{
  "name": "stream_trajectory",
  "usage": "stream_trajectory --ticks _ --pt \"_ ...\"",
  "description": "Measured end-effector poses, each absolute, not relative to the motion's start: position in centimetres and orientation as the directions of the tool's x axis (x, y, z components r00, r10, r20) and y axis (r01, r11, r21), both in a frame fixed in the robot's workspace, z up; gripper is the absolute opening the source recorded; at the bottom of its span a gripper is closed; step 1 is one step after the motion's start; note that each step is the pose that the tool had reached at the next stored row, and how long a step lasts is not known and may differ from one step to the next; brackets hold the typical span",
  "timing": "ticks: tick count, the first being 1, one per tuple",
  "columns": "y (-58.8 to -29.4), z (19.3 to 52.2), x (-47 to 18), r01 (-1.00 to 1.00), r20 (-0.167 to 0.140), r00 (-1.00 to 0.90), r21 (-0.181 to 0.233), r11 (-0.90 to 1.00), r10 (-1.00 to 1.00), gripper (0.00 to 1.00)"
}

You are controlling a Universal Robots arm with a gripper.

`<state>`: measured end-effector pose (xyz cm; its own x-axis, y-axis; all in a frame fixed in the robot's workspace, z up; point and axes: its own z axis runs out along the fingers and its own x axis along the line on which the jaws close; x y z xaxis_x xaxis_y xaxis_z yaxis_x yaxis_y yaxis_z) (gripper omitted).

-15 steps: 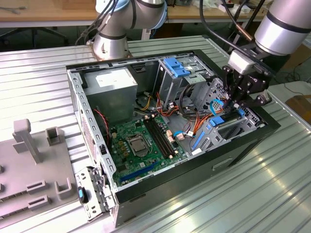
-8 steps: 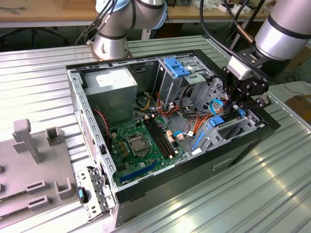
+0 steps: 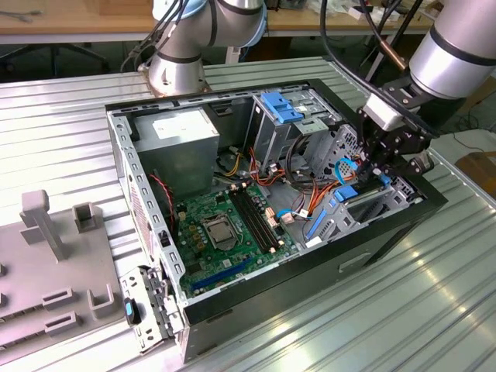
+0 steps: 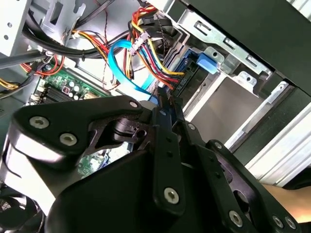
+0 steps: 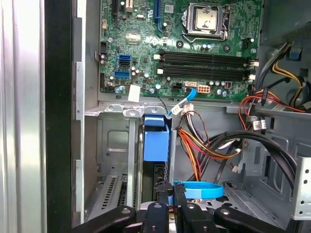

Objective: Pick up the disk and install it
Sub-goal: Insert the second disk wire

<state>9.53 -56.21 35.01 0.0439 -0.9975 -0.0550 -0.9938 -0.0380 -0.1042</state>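
The disk sits edge-on in the metal drive cage at the case's front corner. Its bright blue carrier (image 5: 156,141) tops a dark body (image 5: 156,175) in the first wrist view. In the second wrist view, the carrier's blue tab (image 4: 206,61) shows at the cage mouth. In the exterior view, the carrier (image 3: 346,194) appears under the arm's black head. My gripper (image 5: 170,194) (image 4: 162,104) (image 3: 370,175) is down inside the case, its fingers nearly closed. Their tips are right at the disk's near end; contact is hidden.
The open computer case (image 3: 387,232) lies on a ribbed metal table (image 3: 403,310). Inside it are the green motherboard (image 3: 225,229), the grey power supply (image 3: 182,136) and bundled coloured cables (image 5: 204,145). A light-blue flat cable (image 5: 201,189) runs beside the fingers. Grey fixtures (image 3: 54,271) stand at the exterior view's left.
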Motion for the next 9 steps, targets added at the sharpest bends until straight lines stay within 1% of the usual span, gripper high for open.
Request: stream_trajectory --ticks 2,9 --pt "-56.23 34.93 9.53 -0.995 -0.055 0.014 -0.104 -0.008 -0.998 0.17" --pt "-56.39 34.74 9.73 -0.995 -0.055 0.001 -0.103 0.004 -0.998 0.17"
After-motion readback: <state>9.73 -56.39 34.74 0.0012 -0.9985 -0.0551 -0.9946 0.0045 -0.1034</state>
